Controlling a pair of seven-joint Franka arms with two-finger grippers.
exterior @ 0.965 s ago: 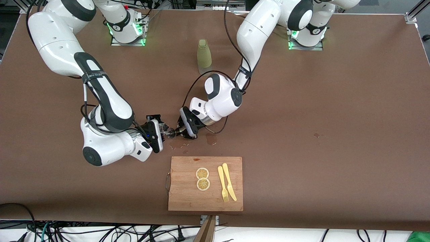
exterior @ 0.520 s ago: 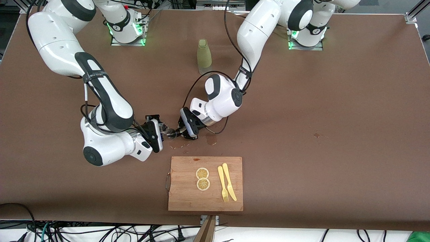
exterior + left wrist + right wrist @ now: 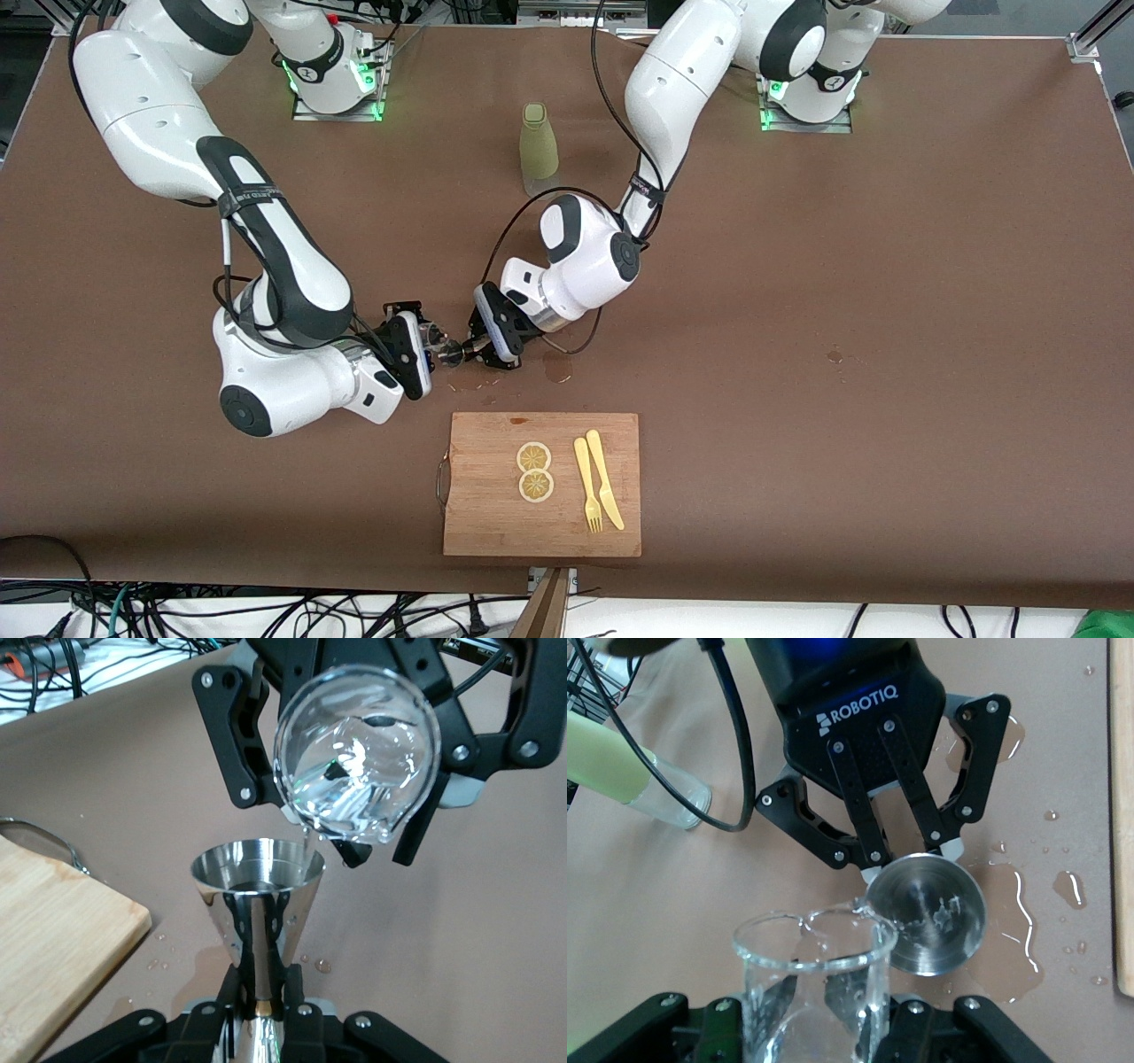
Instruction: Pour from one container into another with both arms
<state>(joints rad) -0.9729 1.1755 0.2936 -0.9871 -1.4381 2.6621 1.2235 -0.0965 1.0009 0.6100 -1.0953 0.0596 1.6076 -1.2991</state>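
The silver jigger (image 3: 454, 353) stands upright over the table, and my left gripper (image 3: 259, 988) is shut on its narrow waist. Its open upper cone (image 3: 257, 877) faces up. My right gripper (image 3: 815, 1019) is shut on the clear glass cup (image 3: 811, 983) and holds it tipped toward the jigger (image 3: 926, 912). The cup's lip (image 3: 306, 828) hangs just above the jigger's rim, with water pooled inside the cup (image 3: 354, 771) and a drip at the lip. In the front view the two grippers meet tip to tip, the right gripper (image 3: 429, 347) beside the left gripper (image 3: 478, 347).
Water puddles and drops (image 3: 1010, 948) lie on the brown table under and beside the jigger. A tall green bottle (image 3: 538, 146) stands nearer the robot bases. A wooden cutting board (image 3: 483, 496) with two lemon slices (image 3: 534, 471), a yellow fork and a knife lies nearer the front camera.
The right gripper has held still with the glass cup tipped toward the jigger. The left arm has barely moved.
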